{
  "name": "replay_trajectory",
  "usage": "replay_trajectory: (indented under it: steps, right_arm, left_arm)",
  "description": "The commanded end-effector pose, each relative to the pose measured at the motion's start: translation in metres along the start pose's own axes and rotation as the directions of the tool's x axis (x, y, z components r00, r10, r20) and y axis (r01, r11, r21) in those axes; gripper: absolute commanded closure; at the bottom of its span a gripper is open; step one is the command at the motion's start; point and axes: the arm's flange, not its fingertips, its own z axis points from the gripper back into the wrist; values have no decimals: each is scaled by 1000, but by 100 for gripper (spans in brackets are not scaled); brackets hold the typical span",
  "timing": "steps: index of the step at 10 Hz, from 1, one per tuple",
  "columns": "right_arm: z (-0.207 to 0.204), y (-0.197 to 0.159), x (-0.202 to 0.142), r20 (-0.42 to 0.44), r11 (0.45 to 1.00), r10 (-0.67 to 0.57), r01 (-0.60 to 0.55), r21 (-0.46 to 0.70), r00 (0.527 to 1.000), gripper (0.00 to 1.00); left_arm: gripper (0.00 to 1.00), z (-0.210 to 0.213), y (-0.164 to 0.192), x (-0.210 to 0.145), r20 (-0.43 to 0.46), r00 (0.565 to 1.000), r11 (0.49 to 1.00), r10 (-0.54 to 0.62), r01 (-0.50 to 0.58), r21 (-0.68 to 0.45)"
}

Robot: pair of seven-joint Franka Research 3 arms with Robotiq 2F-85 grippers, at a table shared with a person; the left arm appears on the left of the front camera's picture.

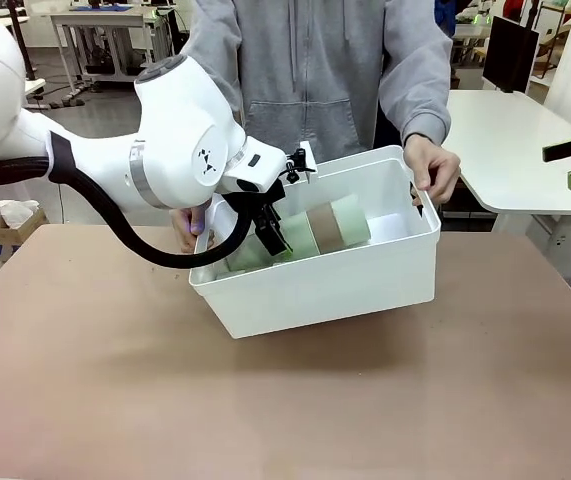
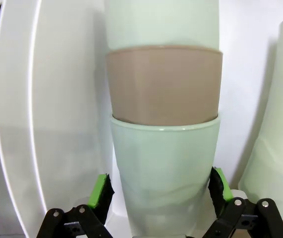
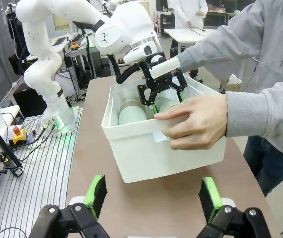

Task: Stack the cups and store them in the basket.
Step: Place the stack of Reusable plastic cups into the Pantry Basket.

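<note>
No readable text, label, brand, number or sign in any view. Cup stack (image 2: 163, 134), basket (image 1: 325, 285) walls and table (image 1: 265, 400) all plain, unprinted. Small dark dot marks on left arm's white wrist housing (image 1: 205, 160), above basket's near-left corner: pattern only, no letters. Pale sticker-like patch on basket rim (image 3: 160, 136), under person's hand (image 3: 196, 121): blank or too small to read.
</note>
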Motion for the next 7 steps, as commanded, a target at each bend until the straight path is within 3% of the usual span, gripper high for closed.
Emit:
replay_trajectory:
  steps: [1,5,7]
  right_arm:
    - [0,2,4,16,1000,-11,11,-3,1000,0]
    - [0,2,4,16,1000,-11,11,-3,1000,0]
    - [0,2,4,16,1000,-11,11,-3,1000,0]
  left_arm:
    - [0,21,-1,-1,27,999,999,-24,25,-34]
    - [0,122,-24,-9,139,990,987,-9,32,-159]
    - [0,191,-24,-38,234,970,973,63,-8,-232]
